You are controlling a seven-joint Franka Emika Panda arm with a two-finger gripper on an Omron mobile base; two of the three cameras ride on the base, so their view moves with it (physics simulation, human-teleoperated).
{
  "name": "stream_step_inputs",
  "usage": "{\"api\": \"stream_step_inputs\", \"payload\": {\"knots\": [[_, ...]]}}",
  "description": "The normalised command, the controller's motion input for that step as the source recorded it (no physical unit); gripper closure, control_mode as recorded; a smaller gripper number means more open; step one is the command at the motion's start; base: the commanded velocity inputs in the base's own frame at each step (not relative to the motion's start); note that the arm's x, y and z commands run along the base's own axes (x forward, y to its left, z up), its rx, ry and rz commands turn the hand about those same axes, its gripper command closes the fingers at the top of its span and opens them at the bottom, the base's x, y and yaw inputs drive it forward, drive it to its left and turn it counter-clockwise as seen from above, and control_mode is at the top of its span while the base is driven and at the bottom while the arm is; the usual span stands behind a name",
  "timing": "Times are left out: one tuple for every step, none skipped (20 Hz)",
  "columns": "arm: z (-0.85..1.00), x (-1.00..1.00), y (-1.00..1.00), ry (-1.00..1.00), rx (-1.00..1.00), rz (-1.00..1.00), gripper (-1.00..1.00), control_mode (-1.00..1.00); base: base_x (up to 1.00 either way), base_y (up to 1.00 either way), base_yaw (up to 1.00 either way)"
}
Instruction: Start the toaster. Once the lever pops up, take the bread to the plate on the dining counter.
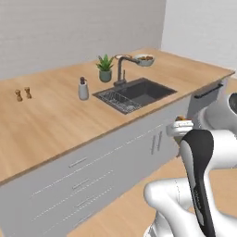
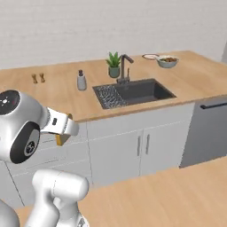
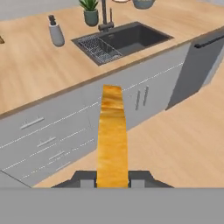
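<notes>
1. My gripper (image 3: 113, 177) is clenched on the bread (image 3: 113, 135); in the hand view the slice stands edge-on between my two finger tips, its golden-brown crust facing the camera.
2. In the right base view a small tan piece of the bread shows under my hand at the left, in front of the pale grey drawers (image 2: 66, 155).
3. The bread is off every surface, held in the air over the wood floor (image 3: 183, 140) in front of the cabinets.
4. Beyond it runs a light-wood counter (image 1: 46, 125) with a dark sink (image 1: 136, 94) and a dark tap (image 1: 122, 69).
5. By the sink: a soap dispenser (image 1: 83, 89) and a small potted plant (image 1: 105, 68).
6. Behind the tap: a bowl (image 1: 145, 59) with brownish contents, and beside it a plate (image 2: 150, 56).
7. Two small brown shakers (image 1: 23, 94) stand close together, at the counter's left.
8. A dark-handled dishwasher front (image 2: 208, 133) sits right of the cabinet doors.
</notes>
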Motion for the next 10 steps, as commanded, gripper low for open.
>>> {"api": "stream_step_inputs", "payload": {"knots": [[0.00,0.00,0.00,0.00,0.00,0.00,1.00,1.00,-0.14,0.05,0.99],[0.00,0.00,0.00,0.00,0.00,0.00,1.00,1.00,-0.11,0.22,0.94],[0.00,0.00,0.00,0.00,0.00,0.00,1.00,1.00,-0.05,0.47,0.87],[0.00,0.00,0.00,0.00,0.00,0.00,1.00,1.00,0.00,0.64,0.80],[0.00,0.00,0.00,0.00,0.00,0.00,1.00,1.00,0.00,0.66,0.79],[0.00,0.00,0.00,0.00,0.00,0.00,1.00,1.00,0.00,0.63,0.77],[0.00,0.00,0.00,0.00,0.00,0.00,1.00,1.00,0.00,0.63,0.75],[0.00,0.00,0.00,0.00,0.00,0.00,1.00,1.00,0.00,0.65,0.73],[0.00,0.00,0.00,0.00,0.00,0.00,1.00,1.00,0.00,0.64,0.71],[0.00,0.00,0.00,0.00,0.00,0.00,1.00,1.00,0.00,0.63,0.67]]}}
